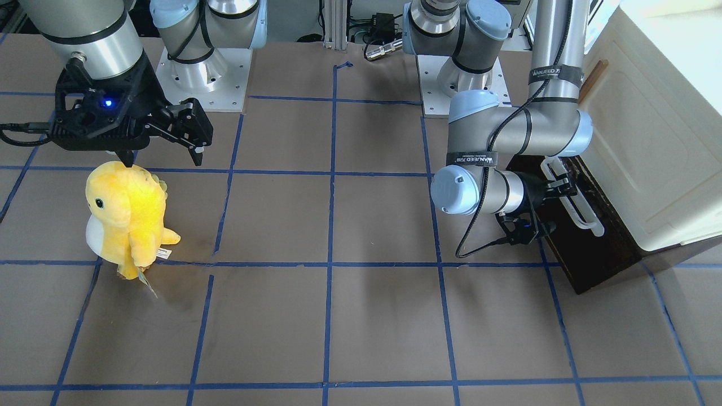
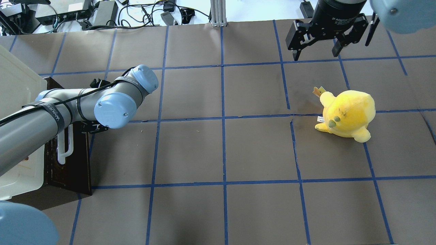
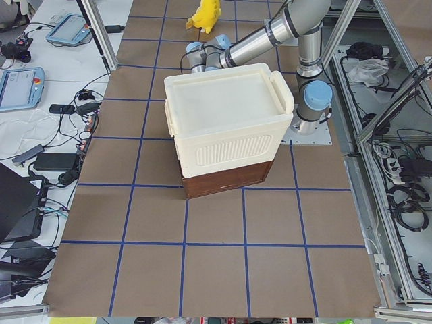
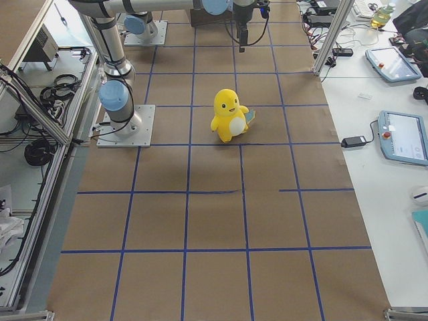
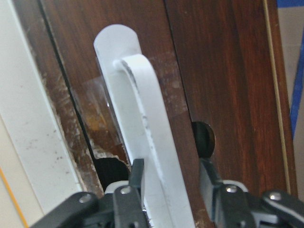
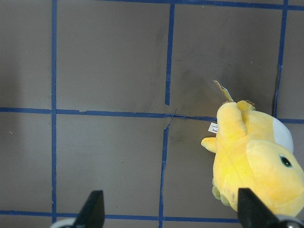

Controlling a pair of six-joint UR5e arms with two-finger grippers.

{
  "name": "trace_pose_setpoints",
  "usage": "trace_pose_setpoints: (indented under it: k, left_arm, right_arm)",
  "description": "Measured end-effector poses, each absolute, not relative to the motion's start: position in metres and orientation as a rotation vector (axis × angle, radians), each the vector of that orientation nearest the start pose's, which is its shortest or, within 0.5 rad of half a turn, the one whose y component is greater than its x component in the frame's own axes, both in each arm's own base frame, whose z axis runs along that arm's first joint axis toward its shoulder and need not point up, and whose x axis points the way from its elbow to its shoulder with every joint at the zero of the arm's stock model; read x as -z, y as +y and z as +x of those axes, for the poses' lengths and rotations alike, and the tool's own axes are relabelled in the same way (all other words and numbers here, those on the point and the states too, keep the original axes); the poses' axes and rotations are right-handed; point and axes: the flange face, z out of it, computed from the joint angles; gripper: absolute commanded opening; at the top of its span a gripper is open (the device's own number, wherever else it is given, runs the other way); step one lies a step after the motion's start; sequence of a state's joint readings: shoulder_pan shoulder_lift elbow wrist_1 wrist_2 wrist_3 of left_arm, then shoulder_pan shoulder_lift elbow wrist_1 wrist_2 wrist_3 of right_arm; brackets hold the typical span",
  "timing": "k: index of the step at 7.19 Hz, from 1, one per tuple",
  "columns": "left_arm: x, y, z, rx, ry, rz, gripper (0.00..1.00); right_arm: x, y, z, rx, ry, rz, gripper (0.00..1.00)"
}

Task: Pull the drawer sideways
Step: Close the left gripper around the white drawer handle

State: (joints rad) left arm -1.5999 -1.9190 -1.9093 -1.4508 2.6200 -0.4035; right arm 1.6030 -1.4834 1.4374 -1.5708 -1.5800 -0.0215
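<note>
The drawer (image 1: 598,248) has a dark brown wooden front and a long white bar handle (image 1: 581,217), and sits under the cream cabinet (image 1: 648,141). None of its inside shows. My left gripper (image 1: 555,189) is at the handle's far end. In the left wrist view the gripper (image 5: 171,183) has one finger (image 5: 135,178) on each side of the white handle (image 5: 137,104), closing on it in front of the drawer front (image 5: 228,71). My right gripper (image 1: 163,160) is open and empty, hovering above the table; it also shows in the overhead view (image 2: 315,56).
A yellow plush toy (image 1: 127,214) stands on the table just below the right gripper and also shows in the right wrist view (image 6: 251,161). The brown table cover carries a blue tape grid. The cabinet (image 2: 17,88) stands at the table's left end.
</note>
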Motion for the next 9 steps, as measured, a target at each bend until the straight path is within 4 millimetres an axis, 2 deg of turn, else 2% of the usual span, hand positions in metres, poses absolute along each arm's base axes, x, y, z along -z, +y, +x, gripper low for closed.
trace_pose_setpoints:
  k: [9]
  left_arm:
    - [-0.2201,-0.5063,-0.0617,-0.315,2.020,-0.042,0.31]
  right_arm:
    - [-0.5090,-0.5285,0.1495,0.073,3.149,-0.084,1.00]
